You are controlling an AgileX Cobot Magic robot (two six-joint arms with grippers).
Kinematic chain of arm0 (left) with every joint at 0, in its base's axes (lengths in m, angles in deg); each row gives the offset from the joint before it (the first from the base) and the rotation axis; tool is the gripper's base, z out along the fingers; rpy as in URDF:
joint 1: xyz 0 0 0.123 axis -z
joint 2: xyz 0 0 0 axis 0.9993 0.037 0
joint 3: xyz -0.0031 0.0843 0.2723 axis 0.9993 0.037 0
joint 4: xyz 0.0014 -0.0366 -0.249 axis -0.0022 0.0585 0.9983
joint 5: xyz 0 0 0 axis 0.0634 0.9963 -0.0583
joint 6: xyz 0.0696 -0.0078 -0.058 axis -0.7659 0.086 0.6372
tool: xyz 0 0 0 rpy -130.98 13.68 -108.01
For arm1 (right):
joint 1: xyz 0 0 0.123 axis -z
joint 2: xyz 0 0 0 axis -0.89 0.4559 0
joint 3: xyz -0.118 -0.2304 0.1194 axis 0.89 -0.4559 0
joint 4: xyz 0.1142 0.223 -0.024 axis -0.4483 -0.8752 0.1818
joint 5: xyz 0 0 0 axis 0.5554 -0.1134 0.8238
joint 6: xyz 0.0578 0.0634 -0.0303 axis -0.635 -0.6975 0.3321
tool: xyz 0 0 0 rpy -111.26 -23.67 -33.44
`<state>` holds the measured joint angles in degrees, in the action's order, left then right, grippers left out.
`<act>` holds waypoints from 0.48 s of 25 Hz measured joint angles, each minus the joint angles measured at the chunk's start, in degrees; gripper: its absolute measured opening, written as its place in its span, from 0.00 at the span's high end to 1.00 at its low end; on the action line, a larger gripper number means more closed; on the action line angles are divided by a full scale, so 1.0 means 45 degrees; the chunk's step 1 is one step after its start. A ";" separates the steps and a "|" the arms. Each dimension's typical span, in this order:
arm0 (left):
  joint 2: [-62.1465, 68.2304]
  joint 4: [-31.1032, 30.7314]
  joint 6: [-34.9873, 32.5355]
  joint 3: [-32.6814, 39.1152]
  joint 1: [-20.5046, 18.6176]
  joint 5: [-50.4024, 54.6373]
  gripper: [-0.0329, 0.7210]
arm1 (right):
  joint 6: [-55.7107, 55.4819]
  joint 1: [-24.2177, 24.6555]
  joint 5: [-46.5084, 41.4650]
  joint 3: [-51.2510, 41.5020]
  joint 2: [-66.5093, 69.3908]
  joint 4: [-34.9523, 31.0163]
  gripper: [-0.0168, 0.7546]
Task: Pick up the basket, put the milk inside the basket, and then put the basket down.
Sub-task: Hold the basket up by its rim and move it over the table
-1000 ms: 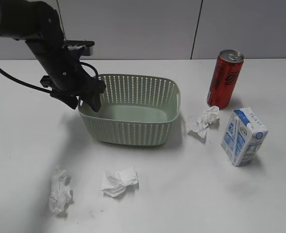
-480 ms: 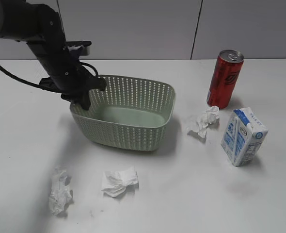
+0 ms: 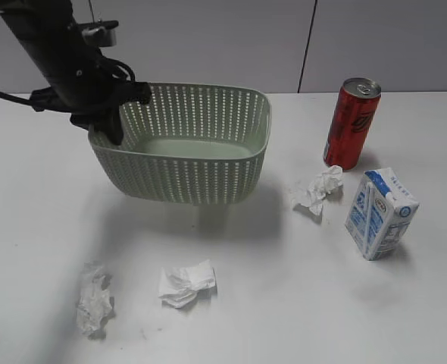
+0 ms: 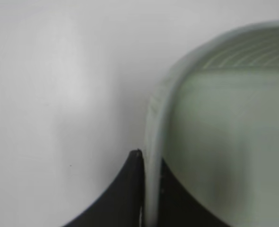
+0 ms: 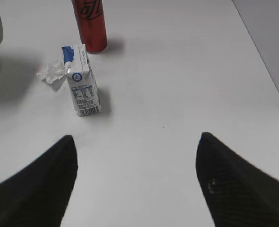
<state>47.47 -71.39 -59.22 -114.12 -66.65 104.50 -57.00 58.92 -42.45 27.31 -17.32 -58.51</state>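
Clamped on the left rim of the basket, the left gripper holds it clear of the table, empty. Spread wide, the right gripper hovers near the upright milk, which stands ahead and left of it, the nearer arm.

The basket, pale sage-green with perforated sides and rounded corners, is held clear of the table, tilted, with its shadow cast beneath it; its interior is empty. The milk, a white and blue flat-topped carton, is stood upright well to its right.
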 joint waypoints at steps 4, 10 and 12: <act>-0.0733 -0.0402 0.0519 0.0000 0.0173 0.0555 0.98 | 0.0000 0.0000 0.0000 0.0000 0.0000 0.0000 0.22; -0.1005 -0.0574 0.0960 0.0000 0.0640 0.0874 0.98 | 0.0000 0.0000 0.0000 0.0000 0.0000 0.0000 0.22; -0.1005 -0.0637 0.1093 0.0000 0.0745 0.0859 0.98 | 0.0000 0.0000 0.0048 0.0000 0.0000 -0.0048 0.22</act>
<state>42.95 -74.26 -54.30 -114.12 -63.30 108.37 -57.00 58.92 -42.23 27.31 -17.32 -58.73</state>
